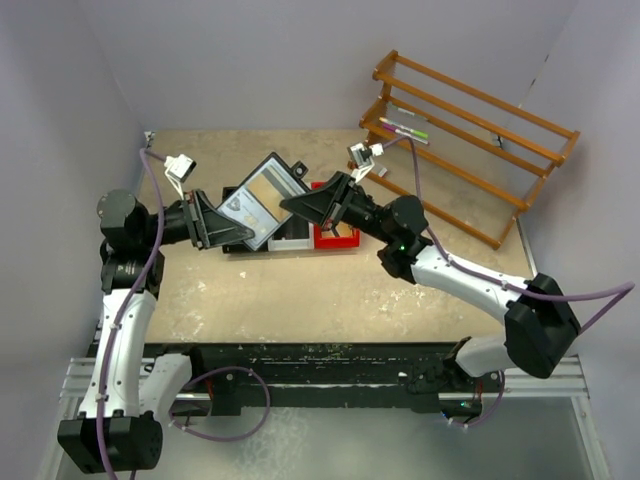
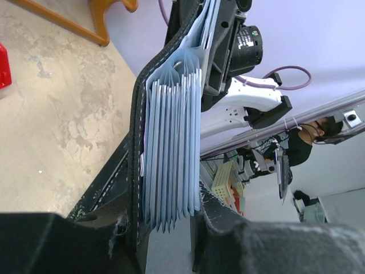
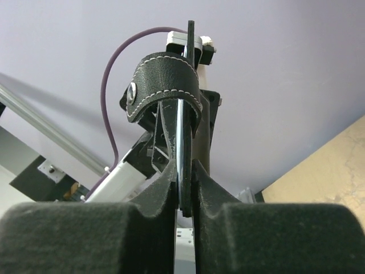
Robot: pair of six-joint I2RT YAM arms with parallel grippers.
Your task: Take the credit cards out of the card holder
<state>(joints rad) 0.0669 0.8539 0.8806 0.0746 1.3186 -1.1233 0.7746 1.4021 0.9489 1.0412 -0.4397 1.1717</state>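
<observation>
"Black leather, up off the tabletop (image 1: 300, 290). That the card holder (image 1: 262, 195)?"

"Yep. Opened out, tilted, held btwn both hands over the black tray & white tray."

"L hand (image 1: 240, 233)?"

"On the lower-left edge. Wrist cam: its fingers (image 2: 57, 245) flank the bundle, black cover against one pad, outermost blue leaf against the other. Looks closed onto the card holder."

"R hand (image 1: 290, 205)?"

"Pinched tight on the opposite flap, upper-right side. Its wrist cam shows the thin cover edge-on btwn the fingers (image 3: 74, 234), w/ the stitched strap (image 3: 165, 80) curling over the top & the round snap (image 3: 132, 93) on the strap's side."

"Credit cards (image 2: 171, 154)?"

"In the holder. Grey-blue, fanned like an accordion, packed side by side against the black cover. Top cam shows a pale blue face & a tan one in the open halves."

"Anything else around?"

"Wooden rack (image 1: 470, 130) at the back right, partly on the tabletop, w/ a few thin stick-like bits on its lower shelf, too small to ID."
</observation>
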